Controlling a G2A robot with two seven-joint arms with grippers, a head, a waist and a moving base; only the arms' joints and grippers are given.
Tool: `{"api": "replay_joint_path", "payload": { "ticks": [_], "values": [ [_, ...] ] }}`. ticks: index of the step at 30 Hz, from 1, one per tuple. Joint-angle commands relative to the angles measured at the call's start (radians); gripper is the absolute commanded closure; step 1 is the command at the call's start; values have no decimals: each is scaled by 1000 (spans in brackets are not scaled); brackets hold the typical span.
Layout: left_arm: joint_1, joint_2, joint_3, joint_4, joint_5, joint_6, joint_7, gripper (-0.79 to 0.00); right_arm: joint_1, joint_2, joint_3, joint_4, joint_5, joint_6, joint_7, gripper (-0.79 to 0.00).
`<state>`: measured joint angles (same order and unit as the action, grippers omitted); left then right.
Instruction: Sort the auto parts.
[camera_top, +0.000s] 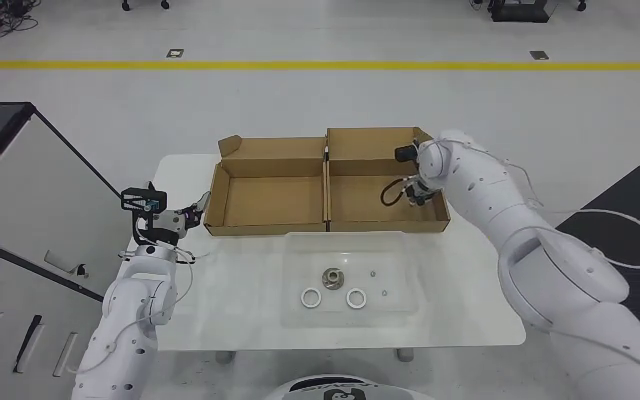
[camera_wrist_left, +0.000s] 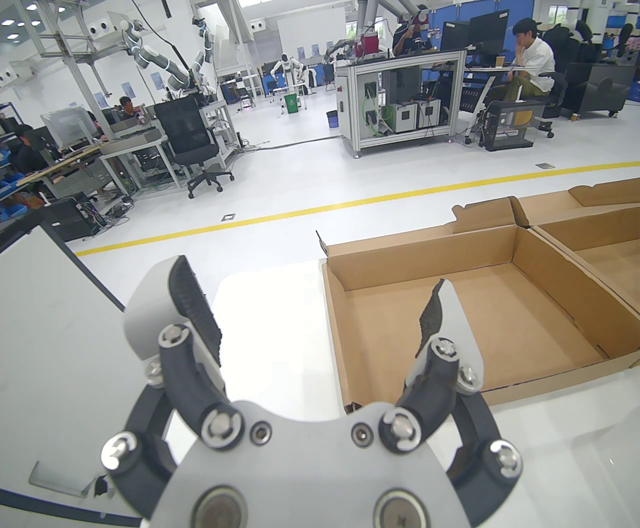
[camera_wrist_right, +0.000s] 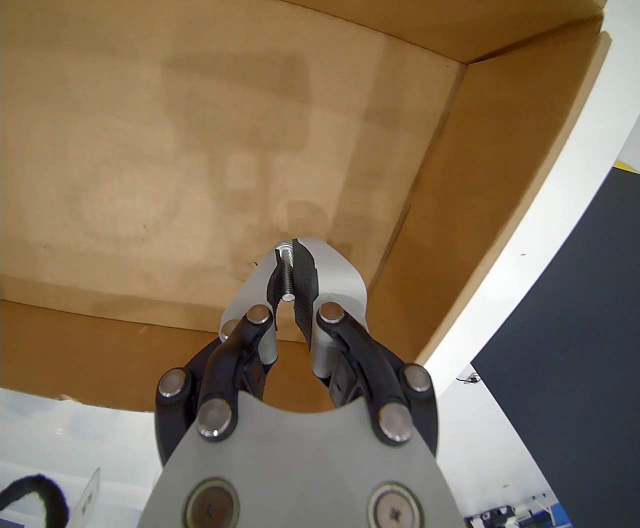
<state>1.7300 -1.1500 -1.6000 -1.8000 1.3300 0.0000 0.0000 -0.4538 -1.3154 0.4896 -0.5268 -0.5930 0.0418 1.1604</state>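
Rear: two brown cardboard boxes (camera_top: 268, 195) abreast.
Front: clear plastic tray (camera_top: 395, 265).
My right gripper (camera_wrist_right: 289, 252): in right box (camera_top: 365, 195).

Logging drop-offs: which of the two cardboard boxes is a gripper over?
The box on the right arm's side: the right gripper, shut on a bolt, is over its floor; the other box has none.

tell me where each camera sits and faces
Top view: above the arms, looking down at table, left box, right box, clear tray; both arms show.
Left wrist view: on the left arm, facing over the left box into the room; open left end effector shows.
Right wrist view: on the right arm, facing into the right box; right end effector shows, shut on a bolt.
Shared with top: each box.
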Motion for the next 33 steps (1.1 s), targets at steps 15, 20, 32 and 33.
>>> {"api": "replay_joint_path", "payload": {
  "ticks": [15,20,32,33],
  "values": [
    [0,0,0,0,0,0,0,-785,25,-49,1,95,-12,-39,-2,-329],
    [0,0,0,0,0,0,0,-785,37,-57,6,103,-20,-51,-10,-385],
    [0,0,0,0,0,0,0,-785,76,-31,51,28,-44,-114,-3,-785],
    [0,0,0,0,0,0,0,-785,77,-25,59,10,-41,-127,2,-785]
  ]
}}
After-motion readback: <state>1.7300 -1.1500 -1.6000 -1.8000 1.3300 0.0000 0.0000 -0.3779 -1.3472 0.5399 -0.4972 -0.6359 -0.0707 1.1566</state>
